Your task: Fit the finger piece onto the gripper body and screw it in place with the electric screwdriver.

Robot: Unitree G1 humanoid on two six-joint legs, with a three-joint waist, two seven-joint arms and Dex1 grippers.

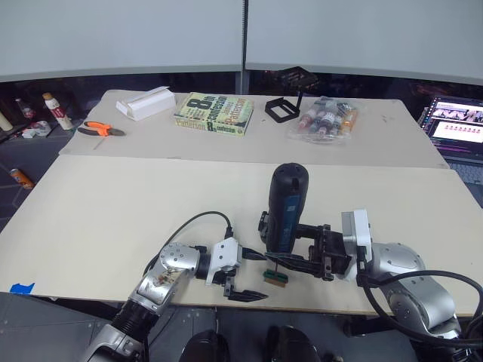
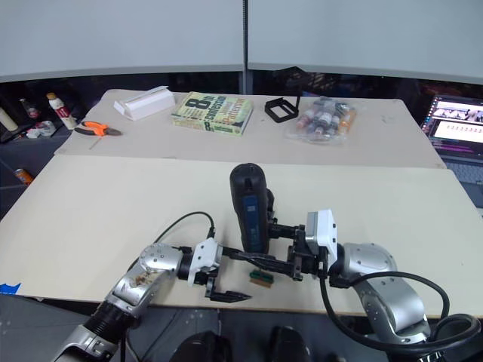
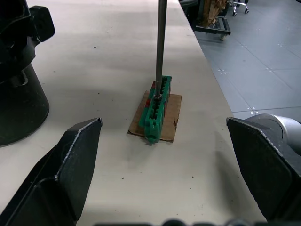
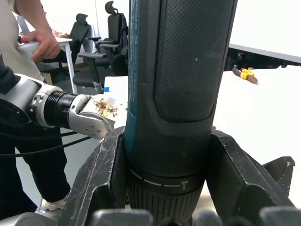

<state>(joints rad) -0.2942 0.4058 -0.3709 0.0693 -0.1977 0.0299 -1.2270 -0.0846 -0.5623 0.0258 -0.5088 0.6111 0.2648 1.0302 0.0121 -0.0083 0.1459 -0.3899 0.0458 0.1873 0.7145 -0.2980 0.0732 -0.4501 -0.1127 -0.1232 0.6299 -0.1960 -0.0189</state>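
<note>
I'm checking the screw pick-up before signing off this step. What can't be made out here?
- Bit tip: in the left wrist view, the screwdriver bit ends among the green block's ridges, so any screw there can't be seen.
- Gripper body: partly hidden behind the electric screwdriver in the eye views.

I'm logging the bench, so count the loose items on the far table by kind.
Books: 1
White boxes: 1
Pliers: 1
Black frames: 1
Bags of bottles: 1
Total: 5
</note>
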